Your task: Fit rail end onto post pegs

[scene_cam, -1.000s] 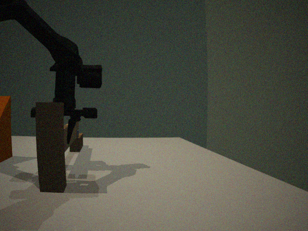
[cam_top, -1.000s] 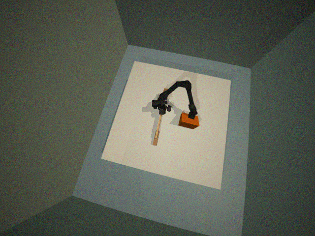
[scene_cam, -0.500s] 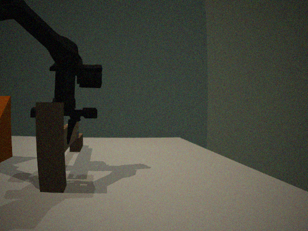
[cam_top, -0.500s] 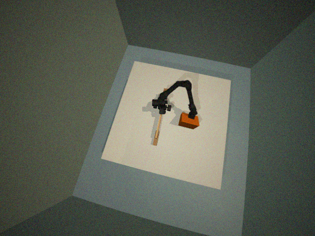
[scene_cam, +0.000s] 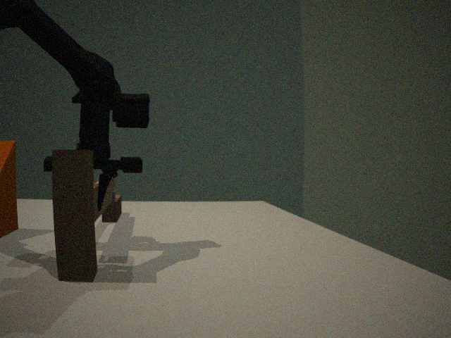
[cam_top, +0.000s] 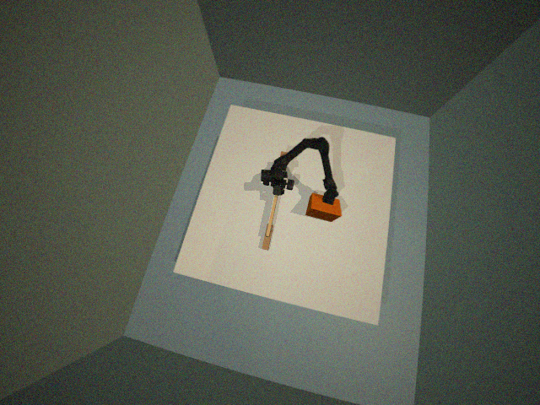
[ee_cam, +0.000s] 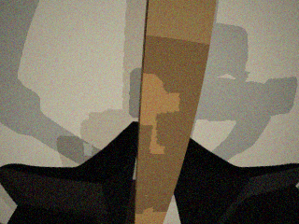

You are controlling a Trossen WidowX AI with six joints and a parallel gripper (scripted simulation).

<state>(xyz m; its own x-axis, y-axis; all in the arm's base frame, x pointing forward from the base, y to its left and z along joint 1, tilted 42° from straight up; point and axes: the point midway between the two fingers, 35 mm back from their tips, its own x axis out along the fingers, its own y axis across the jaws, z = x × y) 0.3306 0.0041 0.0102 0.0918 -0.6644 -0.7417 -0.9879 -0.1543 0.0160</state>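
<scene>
The wooden rail (cam_top: 272,211) (scene_cam: 110,188) (ee_cam: 179,23) runs from beneath my gripper to the low footboard block (cam_top: 266,243) (scene_cam: 112,210), with its far end at the block's bracket. My gripper (cam_top: 278,190) (scene_cam: 100,208) (ee_cam: 149,127) is shut on the rail, one finger on each side. In the exterior view, the table shows beneath the rail's near part, so that part is raised. The wooden post (cam_top: 284,153) (scene_cam: 74,218) stands upright in front of the near end and hides it in the exterior view. The pegs, the holes and any gap at the post are hidden.
An orange block (cam_top: 323,207) (scene_cam: 8,189) stands at the arm's base, to one side of the rail. The arm reaches over the pale table (cam_top: 331,270) (scene_cam: 273,284) from there and covers part of the post area in the top view. Arm shadows fall around the rail.
</scene>
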